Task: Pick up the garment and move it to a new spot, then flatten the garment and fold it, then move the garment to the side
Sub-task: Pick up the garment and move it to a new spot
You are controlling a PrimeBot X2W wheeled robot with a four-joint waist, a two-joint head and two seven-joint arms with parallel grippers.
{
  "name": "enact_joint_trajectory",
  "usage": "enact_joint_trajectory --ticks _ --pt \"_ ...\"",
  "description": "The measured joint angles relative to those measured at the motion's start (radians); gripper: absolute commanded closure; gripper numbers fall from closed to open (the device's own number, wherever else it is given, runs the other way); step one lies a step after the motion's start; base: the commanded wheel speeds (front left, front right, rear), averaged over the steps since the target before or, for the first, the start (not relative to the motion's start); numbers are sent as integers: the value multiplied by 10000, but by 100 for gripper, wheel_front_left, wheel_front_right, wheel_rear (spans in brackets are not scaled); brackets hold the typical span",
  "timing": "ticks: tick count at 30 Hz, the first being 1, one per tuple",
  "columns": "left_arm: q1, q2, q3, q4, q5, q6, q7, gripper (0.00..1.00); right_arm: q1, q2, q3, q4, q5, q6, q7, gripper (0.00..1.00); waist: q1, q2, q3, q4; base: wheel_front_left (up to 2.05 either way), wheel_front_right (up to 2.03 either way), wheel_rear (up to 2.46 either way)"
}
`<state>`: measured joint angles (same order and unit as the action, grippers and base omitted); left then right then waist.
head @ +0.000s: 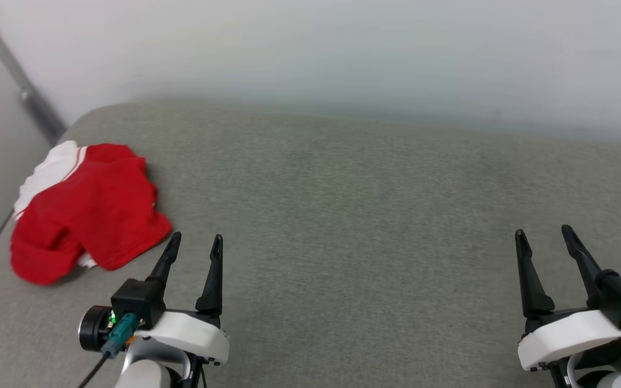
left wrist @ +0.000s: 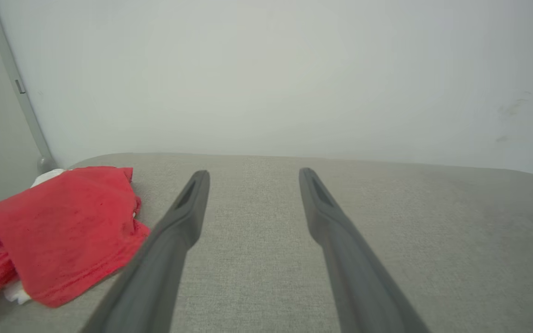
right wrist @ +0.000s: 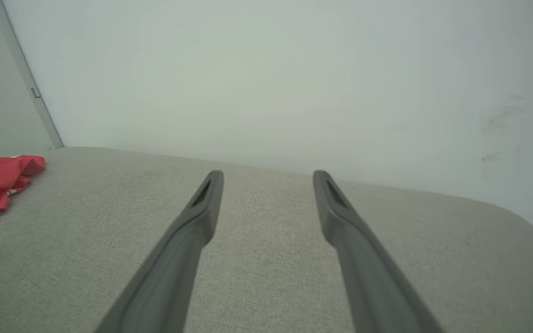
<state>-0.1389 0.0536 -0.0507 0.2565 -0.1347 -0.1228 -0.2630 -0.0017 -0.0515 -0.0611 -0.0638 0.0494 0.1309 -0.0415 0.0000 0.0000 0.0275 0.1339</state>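
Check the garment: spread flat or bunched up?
Bunched up: the garment lies crumpled on the grey surface, red fabric lapped over itself, one white sleeve poking out.

The garment [head: 87,207], red with a white, stripe-edged sleeve at its far side, is being seen lying crumpled in a loose heap near the left edge of the grey padded surface [head: 343,226].

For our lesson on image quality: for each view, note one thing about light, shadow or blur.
Head view: soft, even light, a faint shadow under the garment. Left wrist view: the left tool blurs toward the lens. Right wrist view: the wall bears faint smudges, no glare.
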Motion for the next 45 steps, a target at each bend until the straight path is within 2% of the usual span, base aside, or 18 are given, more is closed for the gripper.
enact_joint_trajectory --ticks 15,24,30,37,45 --pt "20 -13 882 -19 -12 79 0 0 -137 4 456 -326 -153 2 249 0 0 0 36 2273 0 0 0" --pt "128 -15 1181 -56 -2 69 0 0 -143 4 633 -472 -77 2 334 0 0 0 117 3260 0 0 0" --pt "138 -19 1325 -82 -27 36 0 0 -208 4 614 -499 -81 2 370 0 0 0 211 3469 0 0 0" --pt "-55 -23 1304 -146 -230 132 0 0 -389 4 596 -614 -155 0 420 0 0 0 485 3359 0 0 0" --pt "-1950 90 1622 257 -374 171 0 0 -1065 6 646 -1210 -637 2 788 0 0 0 1450 2917 0 0 0"
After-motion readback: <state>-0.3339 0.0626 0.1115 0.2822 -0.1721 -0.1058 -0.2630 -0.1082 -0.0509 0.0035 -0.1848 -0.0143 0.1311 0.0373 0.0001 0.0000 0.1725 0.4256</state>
